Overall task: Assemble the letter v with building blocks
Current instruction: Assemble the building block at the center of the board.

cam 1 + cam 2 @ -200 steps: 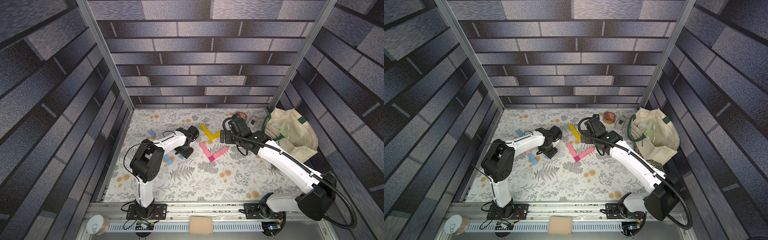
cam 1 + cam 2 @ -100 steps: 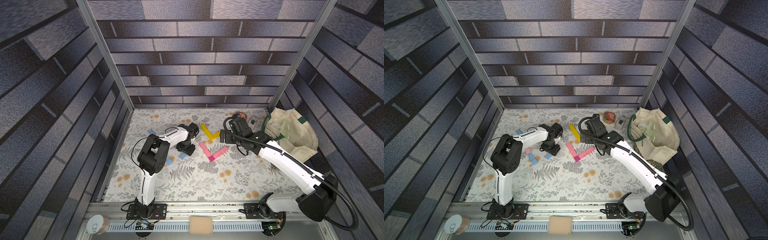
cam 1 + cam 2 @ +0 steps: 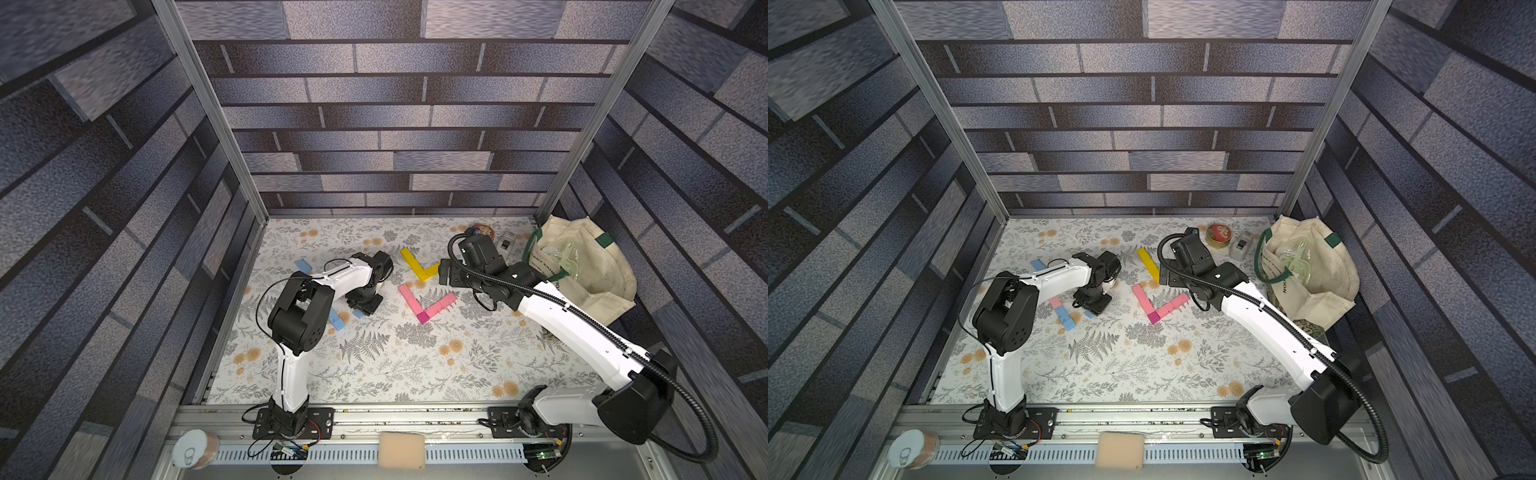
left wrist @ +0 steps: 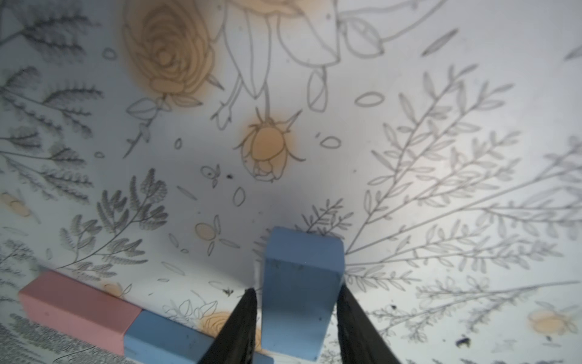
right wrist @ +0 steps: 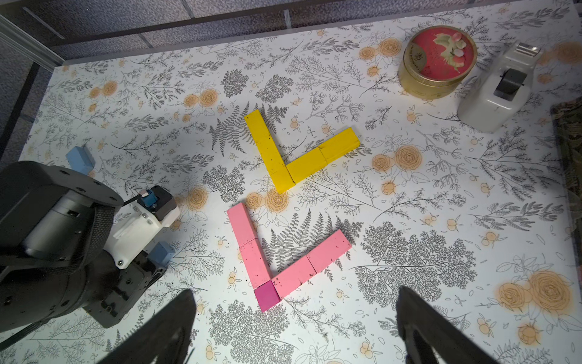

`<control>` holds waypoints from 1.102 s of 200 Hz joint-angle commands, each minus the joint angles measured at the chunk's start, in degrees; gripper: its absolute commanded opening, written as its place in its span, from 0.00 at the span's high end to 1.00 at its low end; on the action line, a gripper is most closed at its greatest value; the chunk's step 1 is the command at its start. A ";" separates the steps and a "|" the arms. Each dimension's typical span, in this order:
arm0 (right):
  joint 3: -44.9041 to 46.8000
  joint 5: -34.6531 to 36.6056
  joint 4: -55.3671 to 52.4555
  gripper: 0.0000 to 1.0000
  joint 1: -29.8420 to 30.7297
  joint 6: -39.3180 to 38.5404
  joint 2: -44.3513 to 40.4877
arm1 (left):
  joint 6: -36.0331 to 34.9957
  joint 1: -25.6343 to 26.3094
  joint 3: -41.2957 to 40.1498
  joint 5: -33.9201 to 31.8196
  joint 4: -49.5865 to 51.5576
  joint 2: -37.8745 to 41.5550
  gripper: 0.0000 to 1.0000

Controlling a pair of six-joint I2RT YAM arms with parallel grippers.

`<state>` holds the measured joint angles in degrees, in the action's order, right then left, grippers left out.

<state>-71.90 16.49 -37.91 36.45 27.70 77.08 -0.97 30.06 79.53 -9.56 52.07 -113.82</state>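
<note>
Since a second ago the left arm (image 3: 332,276) has raised its elbow and brought its wrist in over the short light blue block (image 4: 302,261), and the left jaws have drawn in from about half open to hug it. In the left wrist view one finger (image 4: 356,324) lies against the block's side, while a thin sliver of light shows along the other. I cannot tell yet whether this is a true grip or only nearly one.

The block sits on the table (image 3: 415,365), near a pink block (image 4: 78,307) and a longer blue block (image 4: 163,337) that lie end to end. It is well apart from the yellow V (image 5: 296,157) and from the pink V (image 5: 283,261), which has a magenta cube (image 5: 267,296) at its point. One more blue block (image 3: 303,264) lies off toward the far left of the table (that one can wait). The right jaws stand wide open with nothing between them, near the yellow V.

I take it a blue V is the letter in hand. To do this pick well I would finish the squeeze before any lift and watch that sliver vanish. Then I would rise straight up, so the finger nearest the pink-and-blue pair does not drag them. The block looks to be held near one end and may pivot, so I would carry it slowly and level. I would set it down on bare table with room left for both limbs.
</note>
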 commanded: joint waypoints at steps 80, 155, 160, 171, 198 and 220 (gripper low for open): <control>-3.45 -1.45 -0.42 0.00 -0.33 1.97 1.67 | -7.23 2.83 -8.68 -5.07 -2.28 4.63 0.68; -2.56 -1.46 -0.15 0.00 -0.33 3.19 0.79 | -10.58 1.84 -12.42 -3.84 -3.64 7.18 0.60; -2.61 -1.51 -0.21 0.00 -0.32 3.27 0.78 | -10.78 1.84 -12.51 -3.56 -3.58 7.44 0.59; -2.55 -1.80 -0.07 0.00 -0.32 3.41 0.79 | -11.32 1.68 -12.80 -3.66 -4.04 7.90 0.58; -2.54 -2.02 0.24 0.00 -0.32 3.88 0.79 | -12.31 0.96 -12.20 -2.74 -3.48 7.82 0.56; -2.45 -1.82 0.14 0.00 -0.35 4.07 0.45 | -12.93 0.88 -12.42 -3.46 -3.21 7.73 0.58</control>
<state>-74.17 14.87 -38.11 36.45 30.89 78.28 -11.79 31.40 68.42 -14.55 47.07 -106.32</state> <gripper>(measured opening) 0.996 0.435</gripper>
